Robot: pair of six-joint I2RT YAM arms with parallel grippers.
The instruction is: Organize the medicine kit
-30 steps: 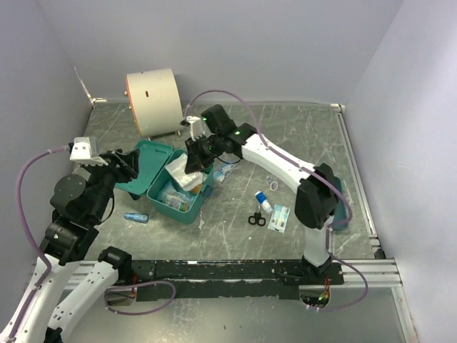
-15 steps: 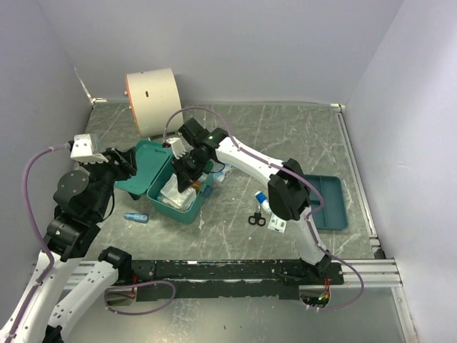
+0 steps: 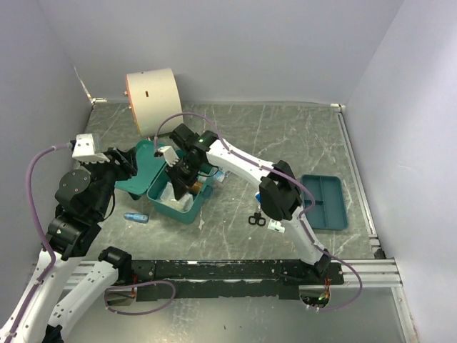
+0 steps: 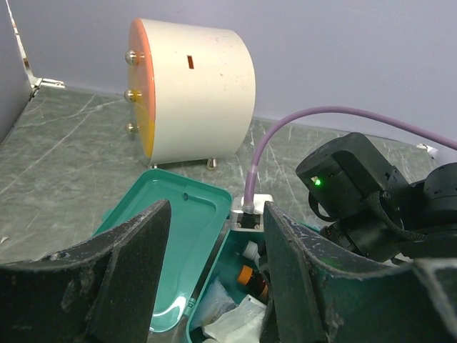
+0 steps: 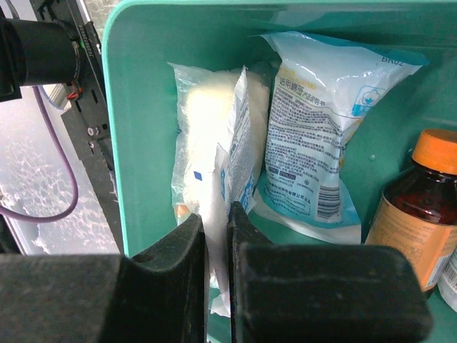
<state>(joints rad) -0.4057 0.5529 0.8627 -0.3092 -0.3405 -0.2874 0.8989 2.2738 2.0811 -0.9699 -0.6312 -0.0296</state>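
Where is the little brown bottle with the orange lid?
In the right wrist view, the small brown bottle with the orange lid sits at the right edge, inside the open teal-green plastic medicine kit, beside a white-and-blue printed packet.

My overhead camera sits above and behind me, looking down over the whole table (image 3: 300, 128), with my bases (image 3: 118, 259) along the bottom edge and the medicine kit (image 3: 166, 204) left of centre. My left wrist camera looks low and level through my left gripper (image 4: 214, 214), sharing with that view the kit's open lid (image 4: 178, 221), the cream drum (image 4: 193, 93) at the top and my right arm (image 4: 357, 193) at right. My right wrist camera sits very close, peering past my right gripper (image 5: 216, 218) into the kit, where a white packet (image 5: 207, 136) and an orange-capped bottle (image 5: 421, 207) fill the frame.
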